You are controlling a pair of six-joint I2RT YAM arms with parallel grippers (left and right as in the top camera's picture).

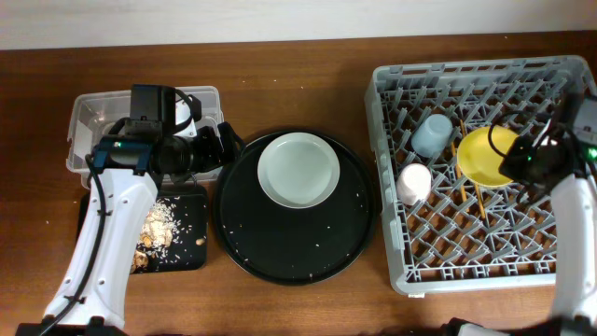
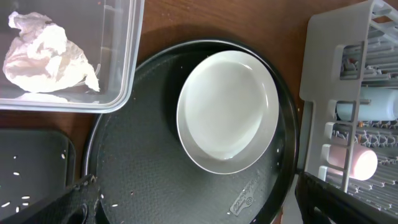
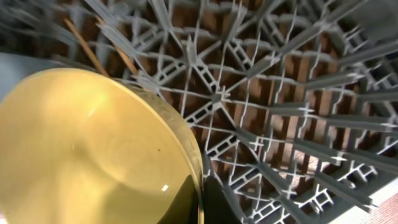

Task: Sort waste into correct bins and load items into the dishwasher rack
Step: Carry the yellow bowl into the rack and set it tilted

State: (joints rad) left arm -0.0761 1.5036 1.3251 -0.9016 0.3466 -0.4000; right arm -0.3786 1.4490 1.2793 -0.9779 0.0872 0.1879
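Wooden table [image 1: 298, 65], grey rack [image 1: 393, 187], rim of yellow bowl [image 1: 483, 154] in right tool [image 3: 202, 200]

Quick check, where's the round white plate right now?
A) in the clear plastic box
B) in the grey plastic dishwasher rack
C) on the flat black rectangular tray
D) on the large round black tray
D: the round white plate sits on the large round black tray, left of the grey plastic rack.

Bright, even light; soft shadows.
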